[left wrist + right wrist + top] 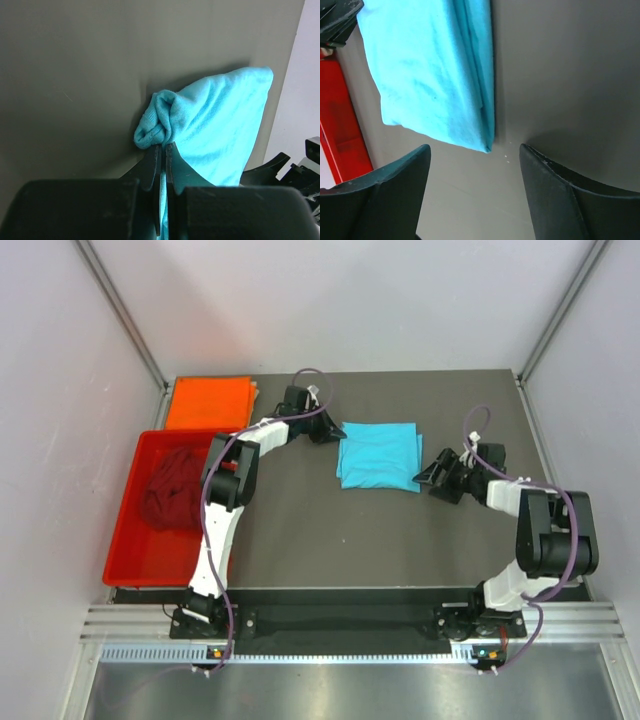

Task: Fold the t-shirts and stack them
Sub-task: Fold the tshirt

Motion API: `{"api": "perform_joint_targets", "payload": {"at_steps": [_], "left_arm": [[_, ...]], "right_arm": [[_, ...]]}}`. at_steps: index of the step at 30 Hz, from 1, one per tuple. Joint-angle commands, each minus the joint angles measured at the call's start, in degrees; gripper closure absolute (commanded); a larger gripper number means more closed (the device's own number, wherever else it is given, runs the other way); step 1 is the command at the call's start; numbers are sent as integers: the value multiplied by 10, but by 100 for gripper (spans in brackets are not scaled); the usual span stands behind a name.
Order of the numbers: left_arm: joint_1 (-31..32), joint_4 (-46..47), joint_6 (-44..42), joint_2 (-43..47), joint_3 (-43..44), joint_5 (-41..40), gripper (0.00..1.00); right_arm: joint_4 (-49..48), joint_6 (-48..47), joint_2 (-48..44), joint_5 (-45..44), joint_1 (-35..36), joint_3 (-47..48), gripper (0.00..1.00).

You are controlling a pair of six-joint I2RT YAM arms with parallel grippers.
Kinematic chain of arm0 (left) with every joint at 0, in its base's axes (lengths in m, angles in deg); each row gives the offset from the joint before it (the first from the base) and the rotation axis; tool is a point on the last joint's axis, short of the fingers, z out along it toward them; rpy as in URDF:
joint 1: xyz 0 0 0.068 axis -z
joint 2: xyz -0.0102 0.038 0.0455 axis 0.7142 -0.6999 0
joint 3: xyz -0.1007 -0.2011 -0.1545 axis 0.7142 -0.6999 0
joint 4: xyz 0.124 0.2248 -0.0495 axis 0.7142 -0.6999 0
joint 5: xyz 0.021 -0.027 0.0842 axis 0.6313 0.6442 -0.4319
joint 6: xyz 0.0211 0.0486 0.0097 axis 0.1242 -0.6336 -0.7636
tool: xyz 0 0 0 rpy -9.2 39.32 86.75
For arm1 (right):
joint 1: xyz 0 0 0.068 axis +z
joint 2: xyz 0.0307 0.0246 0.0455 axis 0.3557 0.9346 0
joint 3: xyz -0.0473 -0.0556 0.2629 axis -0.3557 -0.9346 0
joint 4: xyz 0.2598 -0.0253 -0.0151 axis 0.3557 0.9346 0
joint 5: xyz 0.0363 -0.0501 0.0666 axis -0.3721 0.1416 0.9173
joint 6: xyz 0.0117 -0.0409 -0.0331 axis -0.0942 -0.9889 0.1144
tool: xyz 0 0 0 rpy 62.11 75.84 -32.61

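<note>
The turquoise-blue t-shirt [378, 455] lies folded in the middle of the table. My left gripper [330, 430] is shut on its far left corner, which bunches at the fingertips in the left wrist view [162, 120]. My right gripper [432, 472] is open and empty just right of the shirt; its near right corner [485, 145] lies between and ahead of the jaws. The orange t-shirt [207, 402] lies folded flat at the back left. The maroon t-shirt [172, 488] lies crumpled in the red tray [130, 550].
The red tray stands at the table's left edge, also showing in the right wrist view [342, 125]. The left arm reaches over the tray's right wall. Metal frame posts stand at the back corners.
</note>
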Motion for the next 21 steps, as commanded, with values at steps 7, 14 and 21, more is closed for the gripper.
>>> {"api": "perform_joint_targets", "payload": {"at_steps": [7, 14, 21], "left_arm": [[-3, 35, 6, -9, -1, 8, 100], [-3, 27, 0, -15, 18, 8, 100], [-10, -8, -15, -24, 46, -8, 100]], "right_arm": [[-30, -14, 75, 0, 31, 30, 26], [-16, -15, 83, -23, 31, 39, 52], [49, -43, 65, -65, 31, 57, 100]]}}
